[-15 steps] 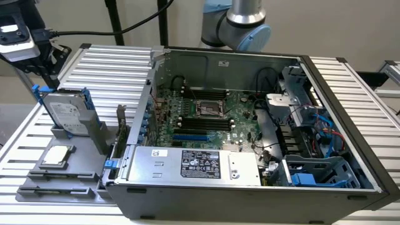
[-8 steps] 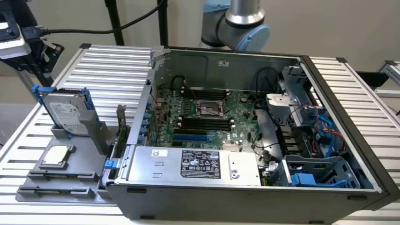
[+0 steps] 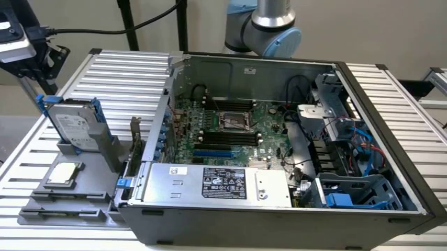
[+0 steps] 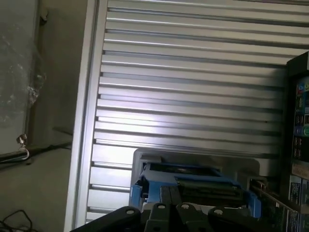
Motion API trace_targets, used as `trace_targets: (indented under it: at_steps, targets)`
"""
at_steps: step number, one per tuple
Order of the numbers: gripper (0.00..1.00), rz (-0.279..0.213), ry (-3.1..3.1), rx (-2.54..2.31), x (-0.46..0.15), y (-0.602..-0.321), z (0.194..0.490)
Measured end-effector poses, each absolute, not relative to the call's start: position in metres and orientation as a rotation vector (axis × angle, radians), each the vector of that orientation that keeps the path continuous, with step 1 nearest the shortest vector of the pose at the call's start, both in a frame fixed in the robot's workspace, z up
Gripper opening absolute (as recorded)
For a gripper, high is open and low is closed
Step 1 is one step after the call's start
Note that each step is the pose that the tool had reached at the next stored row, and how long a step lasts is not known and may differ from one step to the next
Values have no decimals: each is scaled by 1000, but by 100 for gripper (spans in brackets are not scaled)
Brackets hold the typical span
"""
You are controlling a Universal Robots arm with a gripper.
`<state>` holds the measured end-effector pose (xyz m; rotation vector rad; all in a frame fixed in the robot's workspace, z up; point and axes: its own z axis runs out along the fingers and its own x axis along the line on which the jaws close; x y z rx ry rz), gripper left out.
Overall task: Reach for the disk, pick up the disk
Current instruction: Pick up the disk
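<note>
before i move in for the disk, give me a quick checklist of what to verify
1. the disk upright in its grey holder: ok.
2. blue frame of the disk facing the wrist view: ok.
3. gripper near the disk: ok, it hangs above the top edge.
4. gripper centred on the disk: cannot tell.
5. chip out of the way: ok, flat on its tray, apart from the disk.
6. disk held: not ok, it sits in the holder.
</note>
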<state>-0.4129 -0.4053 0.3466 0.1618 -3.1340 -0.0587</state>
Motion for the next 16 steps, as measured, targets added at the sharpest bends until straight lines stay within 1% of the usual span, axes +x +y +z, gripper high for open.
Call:
trace_targets:
  at_steps: [16]
  targets:
    - [11, -57, -3072, 613, -413, -405, 347]
